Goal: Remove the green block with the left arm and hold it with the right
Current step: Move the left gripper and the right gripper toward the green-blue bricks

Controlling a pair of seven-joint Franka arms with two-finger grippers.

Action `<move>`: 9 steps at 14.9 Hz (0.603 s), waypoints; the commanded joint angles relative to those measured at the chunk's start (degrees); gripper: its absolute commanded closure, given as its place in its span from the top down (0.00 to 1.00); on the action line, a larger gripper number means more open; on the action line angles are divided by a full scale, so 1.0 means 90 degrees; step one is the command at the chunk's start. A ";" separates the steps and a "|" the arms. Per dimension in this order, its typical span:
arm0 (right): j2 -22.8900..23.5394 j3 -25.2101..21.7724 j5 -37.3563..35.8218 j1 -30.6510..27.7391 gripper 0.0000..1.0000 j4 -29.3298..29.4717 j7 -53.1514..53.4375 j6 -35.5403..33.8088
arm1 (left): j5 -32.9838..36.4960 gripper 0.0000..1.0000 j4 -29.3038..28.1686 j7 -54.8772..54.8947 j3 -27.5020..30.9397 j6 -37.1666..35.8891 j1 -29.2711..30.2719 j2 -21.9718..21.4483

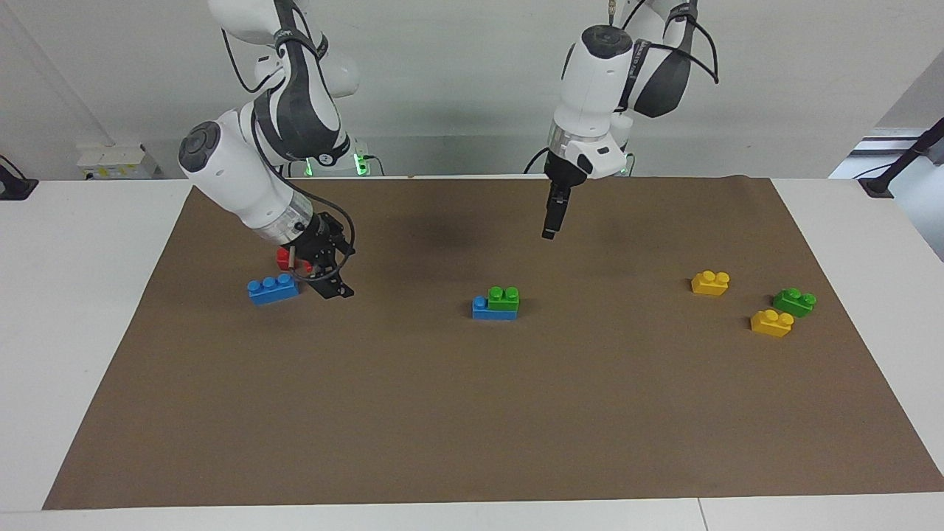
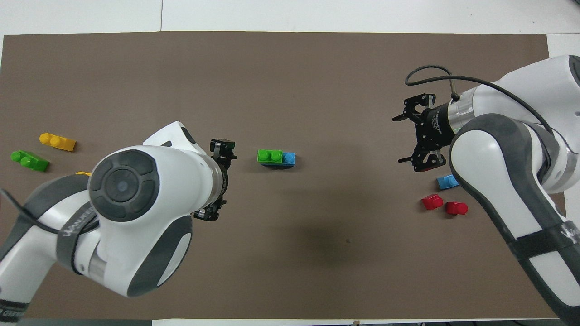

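- Sitting mid-mat we see the small bright green two-stud plastic brick [image 1: 504, 298] [image 2: 270, 155], stacked on one end of a blue plastic brick [image 1: 493, 310] [image 2: 288, 158] whose single free stud shows beside it; both rest on the brown paper mat [image 1: 472, 413] [image 2: 290, 81], well away from every edge.
- We have the left gripper [image 1: 550, 230] [image 2: 216, 180] up in the air over bare mat, close beside the stack toward the left arm's end; fingers apart, nothing held.
- We have the right gripper [image 1: 335, 284] [image 2: 414, 140] up in the air over the mat, just beside a loose blue three-stud brick [image 1: 273, 288] [image 2: 447, 182] and two small red pieces [image 1: 286, 258] [image 2: 444, 204]; jaws spread wide, empty.
- Toward the left arm's end of the mat we see two yellow two-stud bricks [image 1: 710, 282] [image 2: 57, 141] and a darker green two-stud brick [image 1: 794, 302] [image 2: 29, 160] between them.
- We see the mat lying on a white tabletop [image 1: 81, 295] [image 2: 317, 13].
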 commanded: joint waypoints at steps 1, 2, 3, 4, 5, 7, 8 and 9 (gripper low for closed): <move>0.0022 -0.0009 0.0143 0.0399 1.00 -0.0227 0.0544 0.0565 | -0.0073 1.00 0.0271 -0.0638 0.0109 0.0258 -0.0155 0.0522; 0.0032 -0.0009 0.0182 0.0487 1.00 -0.0344 0.0613 0.0799 | -0.0044 1.00 0.0408 -0.0774 0.0109 0.0287 -0.0155 0.0756; 0.0032 -0.0009 0.0337 0.0555 1.00 -0.0451 0.0623 0.1024 | 0.0005 1.00 0.0573 -0.0940 0.0118 0.0297 -0.0155 0.0942; 0.0042 -0.0009 0.0609 0.0604 1.00 -0.0568 0.0623 0.1297 | 0.0063 1.00 0.0759 -0.1087 0.0119 0.0306 -0.0155 0.1176; 0.0090 -0.0009 0.0825 0.0711 1.00 -0.0637 0.0623 0.1493 | 0.0170 1.00 0.0934 -0.1224 0.0119 0.0307 -0.0155 0.1381; 0.0247 -0.0009 0.0915 0.0984 1.00 -0.0648 0.0691 0.1835 | 0.0278 1.00 0.1063 -0.1575 0.0119 0.0423 -0.0155 0.1568; 0.0344 -0.0009 0.0925 0.1072 1.00 -0.0638 0.0740 0.1943 | 0.0288 1.00 0.1063 -0.1644 0.0119 0.0501 -0.0165 0.1636; 0.0422 0.0001 0.0925 0.1122 1.00 -0.0638 0.0740 0.1983 | 0.0288 1.00 0.1083 -0.1655 0.0119 0.0521 -0.0165 0.1753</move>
